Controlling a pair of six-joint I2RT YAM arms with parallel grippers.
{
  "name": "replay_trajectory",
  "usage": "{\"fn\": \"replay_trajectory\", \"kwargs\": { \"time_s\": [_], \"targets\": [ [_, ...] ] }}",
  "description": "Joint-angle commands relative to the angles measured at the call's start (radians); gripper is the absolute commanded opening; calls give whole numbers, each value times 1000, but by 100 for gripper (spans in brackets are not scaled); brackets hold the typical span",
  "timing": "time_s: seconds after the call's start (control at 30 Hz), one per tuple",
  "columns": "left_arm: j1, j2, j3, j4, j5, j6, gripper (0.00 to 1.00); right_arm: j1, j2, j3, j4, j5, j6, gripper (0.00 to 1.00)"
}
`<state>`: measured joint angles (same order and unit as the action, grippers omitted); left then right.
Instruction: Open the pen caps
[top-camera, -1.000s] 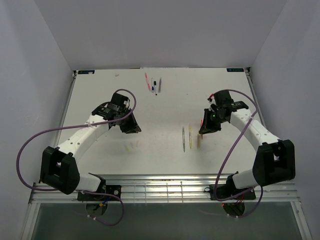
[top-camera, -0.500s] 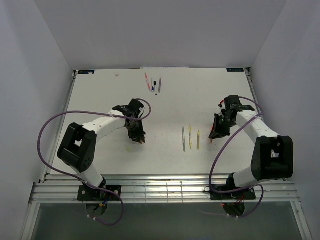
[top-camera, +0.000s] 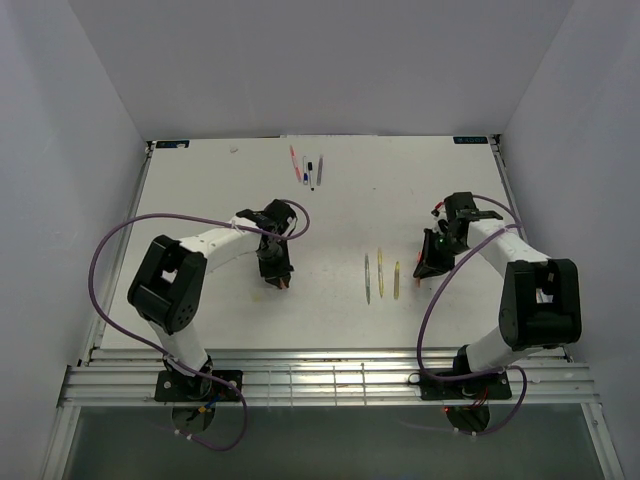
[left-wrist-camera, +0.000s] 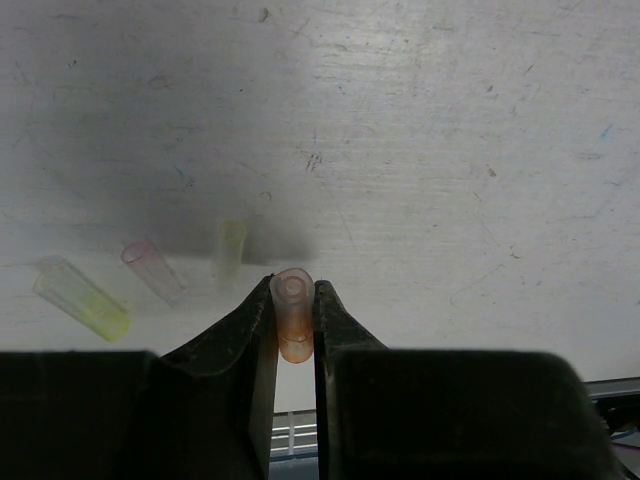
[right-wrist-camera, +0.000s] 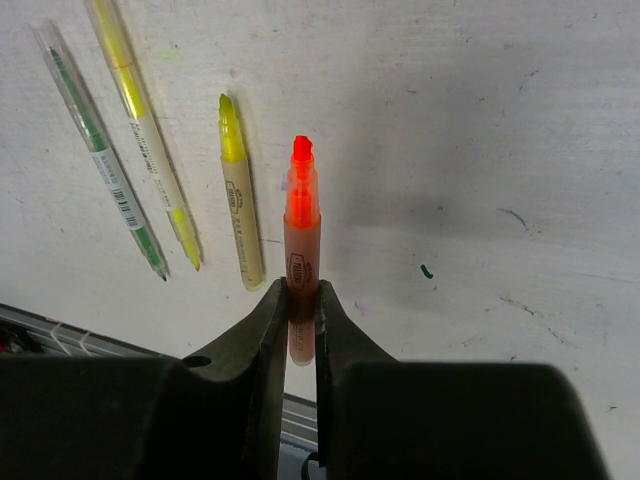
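Orange cap (left-wrist-camera: 292, 322) pinched in closed left gripper (left-wrist-camera: 293, 290); right gripper (right-wrist-camera: 301, 290) clamps uncapped orange pen (right-wrist-camera: 302, 215).

Four pen caps (left-wrist-camera: 292, 318), four pens (right-wrist-camera: 241, 215) mid-table, four more pens (top-camera: 308, 168) farther back.

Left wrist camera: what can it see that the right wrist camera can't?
Only the left wrist view shows the left gripper pinching an orange cap. Three loose caps lie on the table to the left of it: a yellow cap, a pink cap and a pale yellow cap.

Only the right wrist view shows the right gripper holding an uncapped orange highlighter. A yellow highlighter, a yellow pen and a green pen lie beside it.

Both show the scuffed white table and black fingers shut on something orange.
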<state>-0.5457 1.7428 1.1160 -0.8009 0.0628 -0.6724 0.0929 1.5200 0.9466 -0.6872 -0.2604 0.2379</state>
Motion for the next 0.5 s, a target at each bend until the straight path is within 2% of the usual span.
{"fn": "replay_trajectory", "kwargs": {
  "time_s": [0.0,0.07,0.33,0.47],
  "targets": [
    [-7,-2,21,-11,-35,11,5,-1,19,-19,32,-22,-17,10],
    [-10,1,18,-11,-43,10,11,-1,25,-19,38,-31,-15,11],
    [-19,27,1,-11,-44,8,20,-1,39,-22,54,-51,-12,14],
    [-20,34,-15,-9,-47,4,29,1,39,-37,63,-53,-12,15]
  ]
}}
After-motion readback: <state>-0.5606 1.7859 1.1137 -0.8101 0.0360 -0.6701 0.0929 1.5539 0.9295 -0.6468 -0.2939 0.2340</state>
